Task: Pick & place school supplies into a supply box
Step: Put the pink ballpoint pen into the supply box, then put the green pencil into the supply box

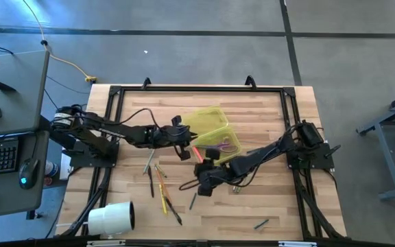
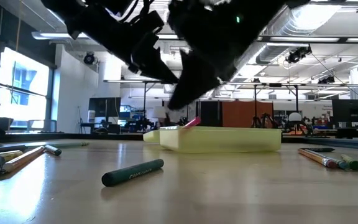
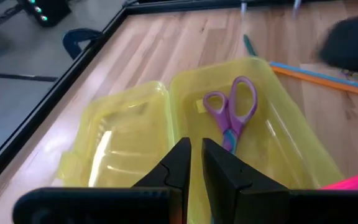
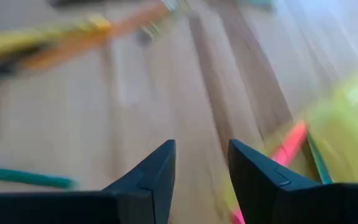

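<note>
The yellow-green supply box (image 1: 211,129) lies open, its lid (image 3: 120,140) beside its tray. Purple-handled scissors (image 3: 232,112) lie in the tray. A pink marker (image 4: 286,145) leans over the tray's rim (image 2: 191,122). Pens and pencils (image 1: 160,184) lie on the wood near the table's near-left part, and a green pen (image 2: 132,172) lies apart. My left gripper (image 3: 196,167) hovers over the box's near edge, slightly open and empty. My right gripper (image 4: 202,163) is open above bare wood beside the box, and holds nothing.
A big white roll (image 1: 112,218) lies at the table's near-left corner. A short dark pen (image 1: 260,224) lies near the near-right edge. A black frame (image 1: 115,92) runs round the table. Pencils (image 2: 328,158) and pens (image 2: 27,157) show in the low view.
</note>
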`<state>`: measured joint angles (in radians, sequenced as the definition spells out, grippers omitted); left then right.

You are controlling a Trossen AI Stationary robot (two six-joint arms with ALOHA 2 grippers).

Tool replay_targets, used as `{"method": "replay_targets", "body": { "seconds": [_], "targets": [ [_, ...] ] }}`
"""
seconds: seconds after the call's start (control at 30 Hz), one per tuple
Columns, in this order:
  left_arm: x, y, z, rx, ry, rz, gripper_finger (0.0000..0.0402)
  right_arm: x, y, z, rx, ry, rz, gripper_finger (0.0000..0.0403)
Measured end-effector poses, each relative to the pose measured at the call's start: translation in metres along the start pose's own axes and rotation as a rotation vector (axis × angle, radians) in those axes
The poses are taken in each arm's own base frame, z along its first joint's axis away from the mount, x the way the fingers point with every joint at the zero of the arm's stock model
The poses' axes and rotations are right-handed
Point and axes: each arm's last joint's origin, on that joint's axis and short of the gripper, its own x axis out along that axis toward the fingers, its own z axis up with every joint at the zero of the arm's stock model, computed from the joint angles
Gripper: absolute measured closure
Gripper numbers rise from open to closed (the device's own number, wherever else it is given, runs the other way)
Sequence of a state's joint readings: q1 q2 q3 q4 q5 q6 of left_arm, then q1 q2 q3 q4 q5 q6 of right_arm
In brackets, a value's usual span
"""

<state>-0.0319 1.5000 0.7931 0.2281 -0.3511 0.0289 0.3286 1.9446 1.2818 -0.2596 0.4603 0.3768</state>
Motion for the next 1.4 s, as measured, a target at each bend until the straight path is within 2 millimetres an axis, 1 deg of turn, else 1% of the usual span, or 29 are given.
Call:
{"method": "replay_targets", "body": {
  "seconds": [0.13,0.23,0.4,0.5,0.73,0.83,0.97,1.03,1.1,1.23,1.3,1.4],
  "targets": [
    [0.000,-0.001,0.003,-0.001,-0.007,-0.031,0.0328,0.007,-0.006,-0.013,0.059,0.033,-0.022,0.0293],
    [0.001,-0.001,0.003,0.000,-0.004,-0.029,0.0328,0.009,-0.011,-0.022,0.039,0.060,-0.071,0.0310],
    [0.001,-0.001,0.001,0.007,0.015,-0.029,0.0328,0.006,-0.022,-0.034,-0.047,0.141,-0.236,0.0335],
    [0.001,-0.001,0.000,0.010,0.024,-0.029,0.0328,0.002,-0.026,-0.035,-0.072,0.156,-0.279,0.0348],
    [-0.001,-0.001,-0.007,0.049,0.099,-0.031,0.0328,-0.006,-0.032,-0.033,-0.093,0.185,-0.299,0.0368],
    [-0.011,0.004,-0.010,0.149,0.205,-0.017,0.0328,-0.012,-0.035,-0.029,-0.149,0.128,-0.399,0.0372],
    [-0.035,0.015,0.003,0.224,0.413,0.066,0.0328,-0.013,-0.044,-0.018,-0.201,-0.009,-0.627,0.0368],
    [-0.048,0.021,0.010,0.198,0.526,0.101,0.0328,-0.010,-0.049,-0.014,-0.211,-0.010,-0.634,0.0362],
    [-0.061,0.026,0.017,0.163,0.622,0.132,0.0328,-0.006,-0.053,-0.012,-0.216,0.018,-0.594,0.0353],
    [-0.087,0.036,0.023,0.091,0.812,0.209,0.0328,-0.003,-0.061,-0.012,-0.197,0.043,-0.592,0.0335],
    [-0.098,0.040,0.020,0.073,0.916,0.270,0.0328,-0.003,-0.063,-0.011,-0.173,0.027,-0.619,0.0327],
    [-0.112,0.046,0.009,0.045,1.042,0.421,0.0328,-0.002,-0.064,-0.011,-0.169,0.030,-0.615,0.0319]
  ]
}}
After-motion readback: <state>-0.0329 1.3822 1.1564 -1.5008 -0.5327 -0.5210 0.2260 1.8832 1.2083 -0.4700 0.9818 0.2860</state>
